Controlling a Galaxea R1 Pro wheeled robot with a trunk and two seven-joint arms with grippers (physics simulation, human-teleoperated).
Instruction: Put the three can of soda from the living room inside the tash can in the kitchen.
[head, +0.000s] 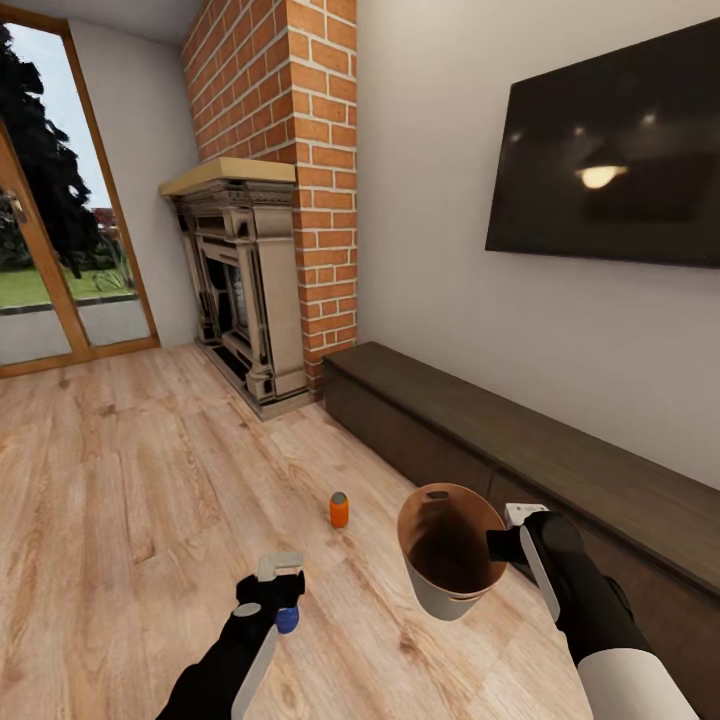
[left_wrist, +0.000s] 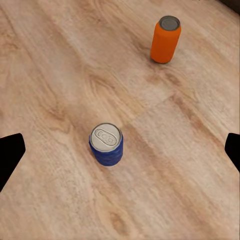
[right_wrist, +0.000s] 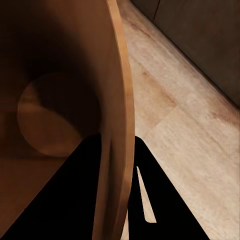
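the right gripper (head: 508, 545) has its fingers clamped on the tash can (head: 450, 560) rim, its inside bare. the left gripper (left_wrist: 120, 145) hangs wide open over the upright blue can (left_wrist: 106, 144); the orange can (head: 339, 510) stands upright farther off on the floor (head: 120, 480).

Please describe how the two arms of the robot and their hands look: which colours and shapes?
Both arms are glossy black with rounded segments. The right arm has a white cylindrical section nearer the body and white trim by the wrist. Both hands are dark and have pale grey-white fingers. No cables or markings visible.
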